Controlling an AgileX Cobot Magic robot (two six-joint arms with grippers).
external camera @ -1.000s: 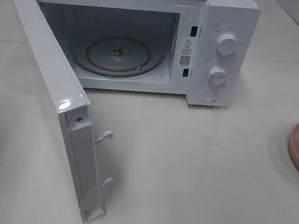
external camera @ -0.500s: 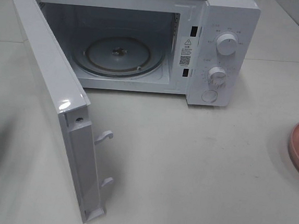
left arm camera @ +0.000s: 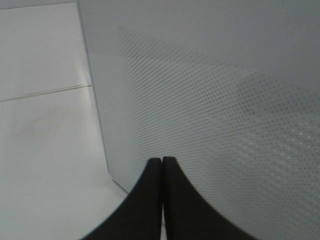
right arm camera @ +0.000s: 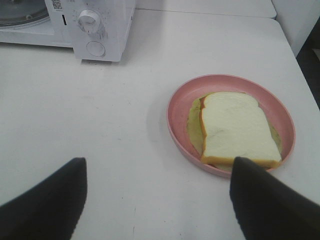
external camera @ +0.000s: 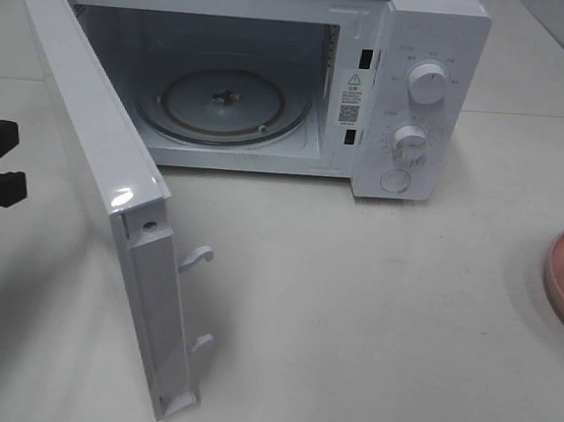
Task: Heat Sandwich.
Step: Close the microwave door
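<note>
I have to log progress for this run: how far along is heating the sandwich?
Done: the white microwave's door stands open, glass turntable bare. In hand: nothing; the pale-bread sandwich sits on its round pink plate, open right gripper above. Left: closing the door.

A white microwave (external camera: pixel 411 94) on a white bench (external camera: pixel 372 308), its door (left arm camera: pixel 225 100) printed with a fine grey dot grid. At three o'clock, a pink plate (right arm camera: pixel 180 107) carries the sandwich (right arm camera: pixel 237 127): pale bread, yellow-green filling. Both hands are black: left hand (left arm camera: pixel 162 162), right hand (right arm camera: pixel 157 200).
</note>
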